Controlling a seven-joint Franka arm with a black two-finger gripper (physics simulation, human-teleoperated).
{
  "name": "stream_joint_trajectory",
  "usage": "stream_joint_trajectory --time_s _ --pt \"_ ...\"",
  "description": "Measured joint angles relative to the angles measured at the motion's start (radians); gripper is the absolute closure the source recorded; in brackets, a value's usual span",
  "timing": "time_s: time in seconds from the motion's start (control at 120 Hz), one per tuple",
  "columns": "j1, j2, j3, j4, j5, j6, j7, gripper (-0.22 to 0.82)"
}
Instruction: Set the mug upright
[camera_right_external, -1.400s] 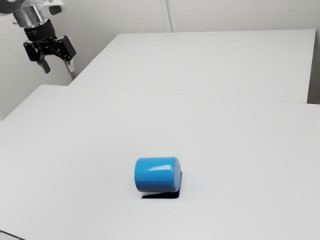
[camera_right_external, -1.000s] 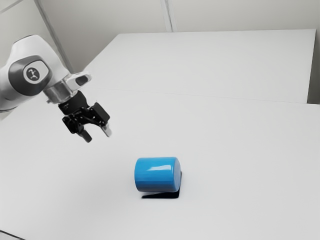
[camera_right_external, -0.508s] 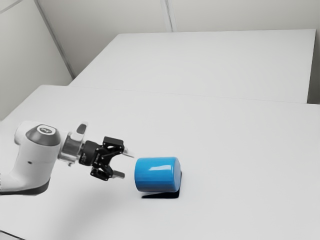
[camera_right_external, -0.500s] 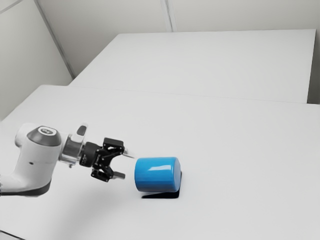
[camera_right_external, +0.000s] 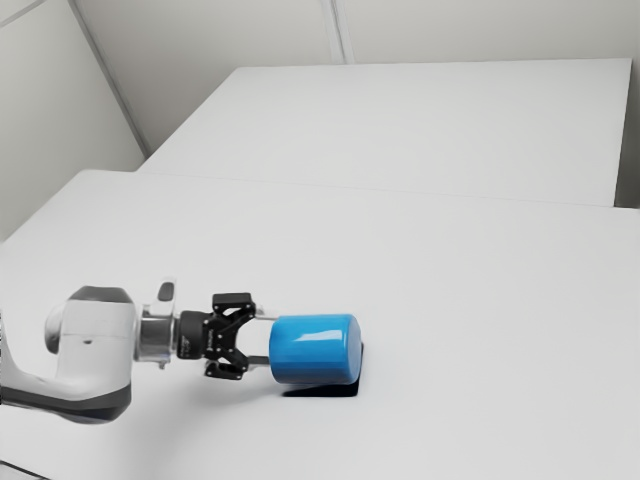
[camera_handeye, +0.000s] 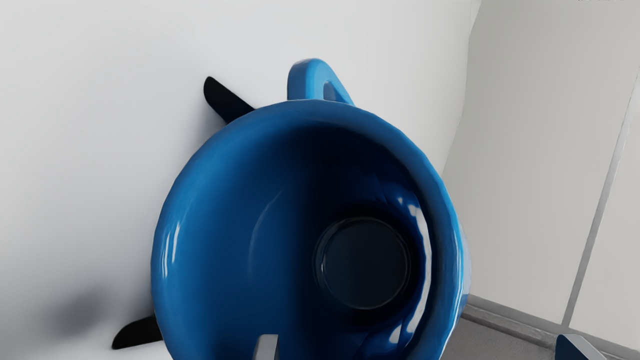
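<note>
And there lies the mug (camera_right_external: 315, 350), on its side on the table (camera_right_external: 450, 300), mouth facing the exterior view's left and base to the right. The tool (camera_right_external: 268, 338) is level at that mouth, standing wide, gripping nothing. In the wrist view one finger (camera_handeye: 266, 348) lies across the hollow, the other (camera_handeye: 572, 348) out past the upper wall, so the rim's upper edge looks lined up between them. Contact? I cannot tell!

Now the dangers. Push on too low or too high, and a fingertip could butt the rim and shove the mug away, for nothing props it behind. It's round, too: an off-centre nudge could start it rolling, though the handle (camera_handeye: 300, 80), out on the far side, might check that roll or catch the table and twist the whole thing. Should the tool close with only a sliver of rim between the fingers, the glossy wall could pivot or slip as it tips up. And a tilt let go too early could drop it back on its side.

The count, then: one mug, with one handle; one tool, two fingers on it; one arm (camera_right_external: 95, 345); one table carrying the mug, and one white surface (camera_right_external: 420, 125) beyond it.
</note>
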Motion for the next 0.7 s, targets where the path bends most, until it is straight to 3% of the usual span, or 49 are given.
stream_joint_trajectory --time_s 0.275,0.492,0.7 --pt "-0.003 0.004 -0.073 0.005 -0.148 -0.013 0.087 0.00" --pt "-0.003 -0.007 -0.092 0.019 -0.182 -0.013 0.132 0.01" --pt "-0.004 -0.005 -0.105 0.019 -0.192 -0.004 0.150 0.50"
